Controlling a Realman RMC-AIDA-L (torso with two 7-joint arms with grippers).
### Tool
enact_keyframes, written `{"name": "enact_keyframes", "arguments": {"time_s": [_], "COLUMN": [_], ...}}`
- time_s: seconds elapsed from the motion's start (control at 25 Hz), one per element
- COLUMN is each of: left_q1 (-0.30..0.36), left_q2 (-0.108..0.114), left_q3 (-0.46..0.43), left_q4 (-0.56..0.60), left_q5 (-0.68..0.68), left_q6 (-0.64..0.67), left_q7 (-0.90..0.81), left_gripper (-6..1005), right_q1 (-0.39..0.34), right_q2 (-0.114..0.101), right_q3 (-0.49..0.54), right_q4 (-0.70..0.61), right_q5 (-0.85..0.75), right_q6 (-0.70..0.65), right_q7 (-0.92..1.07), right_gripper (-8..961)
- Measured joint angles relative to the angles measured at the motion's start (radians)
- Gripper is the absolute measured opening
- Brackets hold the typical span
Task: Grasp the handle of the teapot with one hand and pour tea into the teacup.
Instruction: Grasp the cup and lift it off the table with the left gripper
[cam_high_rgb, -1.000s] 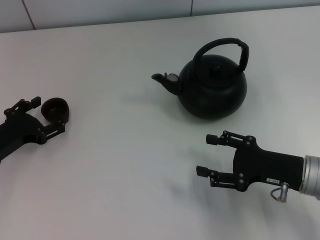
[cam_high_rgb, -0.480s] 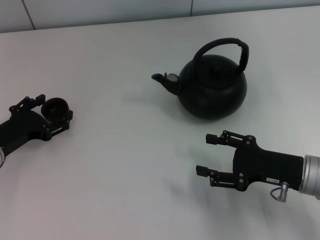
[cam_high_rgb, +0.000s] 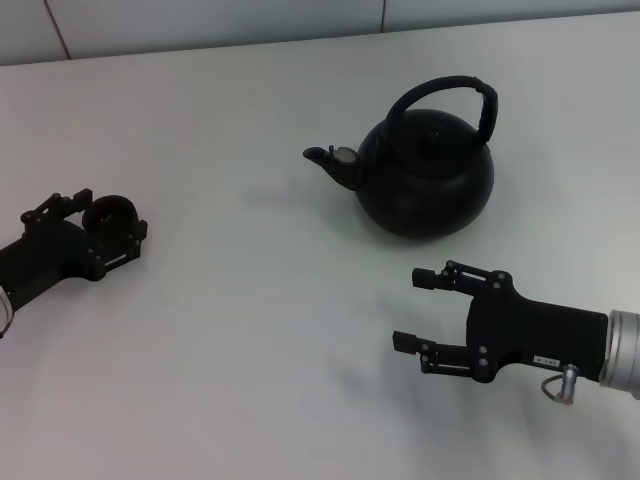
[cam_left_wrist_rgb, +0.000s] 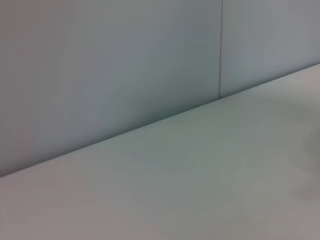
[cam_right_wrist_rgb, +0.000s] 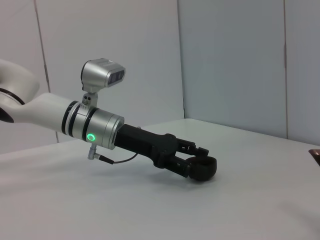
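Observation:
The glossy black teapot (cam_high_rgb: 428, 170) stands at the back right of the table, spout to the left, its arched handle (cam_high_rgb: 450, 92) upright over the lid. My right gripper (cam_high_rgb: 409, 309) hovers open in front of the teapot, apart from it, with nothing between its fingers. At the far left, my left gripper (cam_high_rgb: 108, 215) is open around the small dark teacup (cam_high_rgb: 110, 213), one finger on each side. The right wrist view shows the teacup (cam_right_wrist_rgb: 204, 170) at the tip of the left arm, on the table. No tea is visible.
The white table (cam_high_rgb: 250, 330) spreads between the teacup and the teapot. A pale wall (cam_high_rgb: 200, 20) runs along its far edge. The left wrist view shows only table surface and wall.
My left gripper has stayed wide open around the teacup and shifted slightly toward the back. The right gripper and the teapot have not moved.

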Motion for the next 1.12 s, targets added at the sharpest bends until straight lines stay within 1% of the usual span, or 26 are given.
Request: {"name": "enact_keyframes", "arguments": {"time_s": [0.84,1.08,1.12], "left_q1": [-0.006,-0.006,-0.006], "left_q2": [0.0,0.0,0.0], "left_q3": [0.007,0.008,0.008], "left_q4": [-0.005,-0.007,-0.007], "left_q5": [0.006,0.002,0.002], "left_q6": [-0.012,-0.01,-0.01], "left_q7": [0.015,0.019,0.019], "left_gripper": [850,694,695], "right_q1": [-0.004,-0.007,-0.007], "right_q2": [0.0,0.0,0.0], "right_q3": [-0.003,-0.003,-0.003], "right_q4": [0.0,0.0,0.0], "right_q5": [0.0,0.0,0.0], "right_q6": [-0.001,-0.003,-0.003], "right_q7": [0.0,0.0,0.0], "right_gripper": [766,766,765]}}
